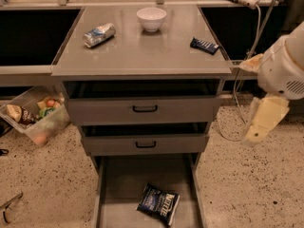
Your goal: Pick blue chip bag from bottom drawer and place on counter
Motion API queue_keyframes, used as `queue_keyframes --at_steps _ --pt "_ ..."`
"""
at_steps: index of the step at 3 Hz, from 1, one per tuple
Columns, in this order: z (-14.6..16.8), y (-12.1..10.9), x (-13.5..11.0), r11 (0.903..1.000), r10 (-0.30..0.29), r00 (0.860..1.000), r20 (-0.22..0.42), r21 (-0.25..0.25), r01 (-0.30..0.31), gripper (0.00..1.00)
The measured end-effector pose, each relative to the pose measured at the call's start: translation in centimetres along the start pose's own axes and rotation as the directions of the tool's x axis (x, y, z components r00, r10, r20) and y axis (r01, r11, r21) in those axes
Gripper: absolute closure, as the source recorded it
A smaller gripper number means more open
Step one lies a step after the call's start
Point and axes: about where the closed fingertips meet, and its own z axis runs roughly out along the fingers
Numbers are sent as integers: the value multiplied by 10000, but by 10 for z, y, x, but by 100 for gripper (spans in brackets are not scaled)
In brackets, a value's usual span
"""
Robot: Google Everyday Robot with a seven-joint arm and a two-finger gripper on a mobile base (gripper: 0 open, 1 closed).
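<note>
The blue chip bag point(158, 204) lies flat on the grey floor of the open bottom drawer point(118, 184), near its front and right of middle, white lettering up. The counter point(142, 46) is the flat grey top of the cabinet above it. White and beige parts of my arm point(273, 89) show at the right edge, level with the upper drawers and well away from the bag. The gripper itself is in view.
On the counter stand a white bowl point(151, 18), a crushed silver can point(99, 34) and a small dark-blue bar wrapper point(204, 45). Two shallower drawers with black handles point(145, 109) are partly open. A clear bin of snacks point(33, 115) sits on the floor at left. A cable point(247, 42) hangs at right.
</note>
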Motion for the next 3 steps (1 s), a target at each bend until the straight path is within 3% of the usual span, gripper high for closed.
queue_keyframes --at_steps 1,3 --pt "68 21 2 9994 0 9961 884 -332 30 0" --pt "223 37 8 9947 642 9670 2466 -941 -421 0"
